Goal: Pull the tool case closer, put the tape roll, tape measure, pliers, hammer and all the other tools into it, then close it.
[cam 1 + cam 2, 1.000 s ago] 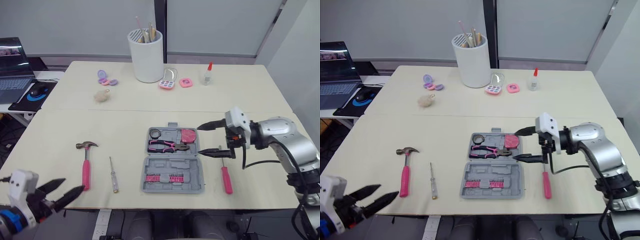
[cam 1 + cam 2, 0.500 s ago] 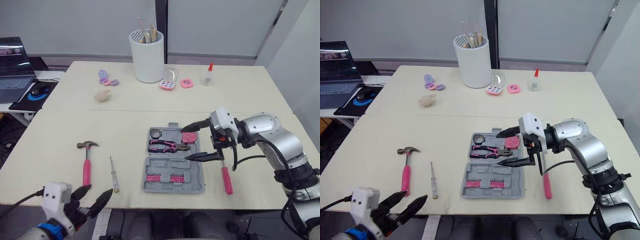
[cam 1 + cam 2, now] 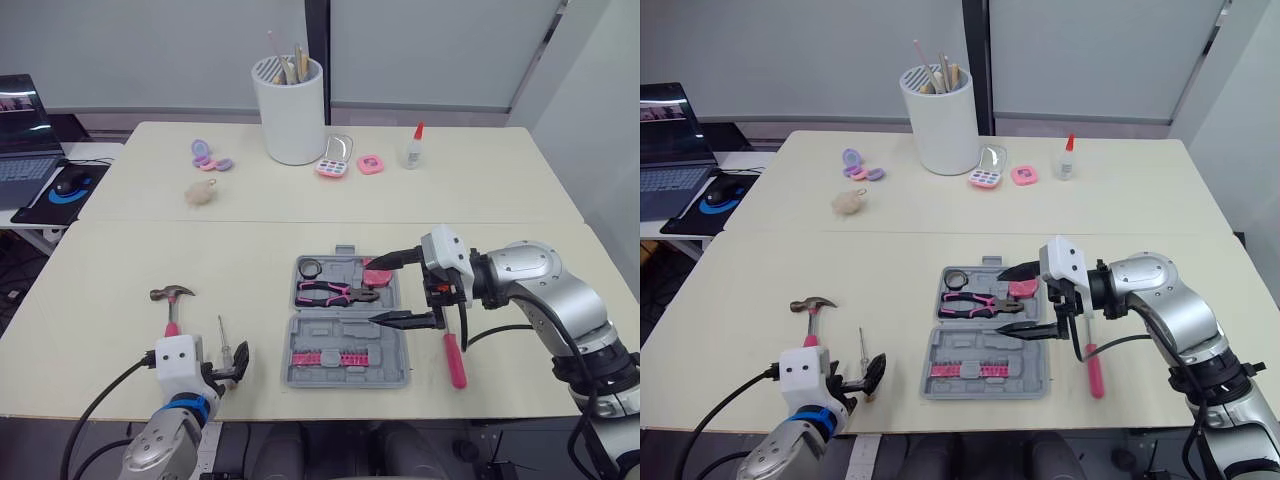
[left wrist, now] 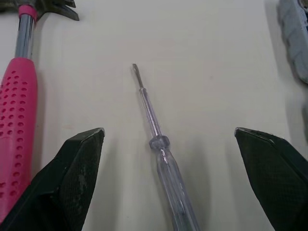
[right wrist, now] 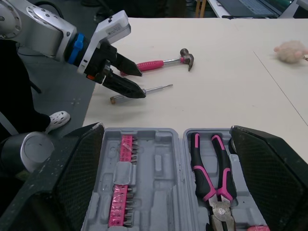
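At the near left edge of the table (image 3: 120, 250), the left pincer (image 4: 168, 137) hangs low with its two black fingers (image 4: 79, 163) spread wide, one on either side of a clear-handled screwdriver (image 4: 144, 98) that lies flat on the table, touching neither. Just left of this screwdriver lies the hammer (image 3: 170, 300), pink handle toward the near edge and steel head pointing far. Right of centre, the grey tool case (image 3: 350, 325) lies open and flat. Its near half holds a row of pink bits (image 3: 325, 355). Its far half holds the pink-handled pliers (image 3: 330, 292), the dark tape roll (image 3: 311, 267) at its far left corner, and the pink tape measure (image 3: 378, 272) at its far right corner. The right pincer (image 3: 372, 290) is held over the right side of the case, opened wide, one fingertip above the tape measure and the other above the hinge line, gripping nothing. Just right of the case lies a pink-handled screwdriver (image 3: 453, 355), on the table and outside the case. On the far half of the table stand a white cylindrical holder (image 3: 292, 110) with sticks in it, a small glue bottle (image 3: 414, 148), two pink compacts (image 3: 335, 165) and a fluffy ball (image 3: 202, 192).
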Controlling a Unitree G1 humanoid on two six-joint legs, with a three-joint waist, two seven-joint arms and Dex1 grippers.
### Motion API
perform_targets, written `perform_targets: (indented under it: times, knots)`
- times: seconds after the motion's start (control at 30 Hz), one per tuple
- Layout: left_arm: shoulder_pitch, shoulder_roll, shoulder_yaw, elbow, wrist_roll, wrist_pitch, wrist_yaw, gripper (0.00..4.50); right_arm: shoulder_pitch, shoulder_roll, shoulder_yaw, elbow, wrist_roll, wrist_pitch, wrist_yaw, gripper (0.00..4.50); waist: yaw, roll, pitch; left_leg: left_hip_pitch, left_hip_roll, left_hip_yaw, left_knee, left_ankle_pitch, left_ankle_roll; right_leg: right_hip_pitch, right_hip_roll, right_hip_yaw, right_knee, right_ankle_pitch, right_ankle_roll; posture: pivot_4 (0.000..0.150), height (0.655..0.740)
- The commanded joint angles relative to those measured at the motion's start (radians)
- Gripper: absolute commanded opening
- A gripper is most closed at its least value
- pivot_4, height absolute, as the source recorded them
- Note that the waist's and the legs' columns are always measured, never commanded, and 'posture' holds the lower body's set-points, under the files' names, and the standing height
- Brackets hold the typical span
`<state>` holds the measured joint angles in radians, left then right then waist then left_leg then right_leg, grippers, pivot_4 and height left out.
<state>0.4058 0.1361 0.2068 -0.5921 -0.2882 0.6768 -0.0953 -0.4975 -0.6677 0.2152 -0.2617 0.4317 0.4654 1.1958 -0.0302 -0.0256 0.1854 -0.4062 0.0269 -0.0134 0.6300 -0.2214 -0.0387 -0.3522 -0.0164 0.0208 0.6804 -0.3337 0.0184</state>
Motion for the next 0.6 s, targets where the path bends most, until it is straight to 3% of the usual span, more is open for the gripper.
perform_targets:
  times: [0.03,0.4,0.5,0.6]
  knots:
    - [-0.011,-0.019,-0.016,0.014,0.016,0.018,0.034,4.50,0.001,-0.011,-0.033,-0.037,0.006,-0.008,-0.012,4.45,-0.001,0.000,0.000,0.000,0.000,0.000,0.000,0.000,0.000,0.000,0.000,0.000,0.000,0.000,0.000,0.150,0.7400]
    - [-0.027,-0.049,-0.043,0.049,0.039,0.078,0.085,4.50,0.011,-0.019,-0.039,-0.039,0.006,-0.011,-0.031,4.45,0.001,0.000,0.000,0.000,0.000,-0.001,0.001,0.000,0.000,0.001,0.000,-0.001,0.001,0.000,0.000,0.150,0.7400]
    - [-0.025,-0.052,-0.049,0.050,0.039,0.093,0.091,3.89,0.017,-0.022,-0.039,-0.040,0.006,-0.012,-0.032,4.50,0.001,0.000,0.000,0.001,0.000,-0.002,0.001,0.000,0.000,0.002,0.000,-0.002,0.001,0.000,0.000,0.150,0.7400]
    - [-0.029,-0.052,-0.045,0.059,0.045,0.092,0.095,2.95,0.027,-0.025,-0.041,-0.052,0.010,-0.006,-0.036,4.50,0.003,0.000,0.000,0.001,0.000,-0.002,0.001,0.000,0.000,0.002,0.000,-0.002,0.001,0.000,0.000,0.150,0.7400]
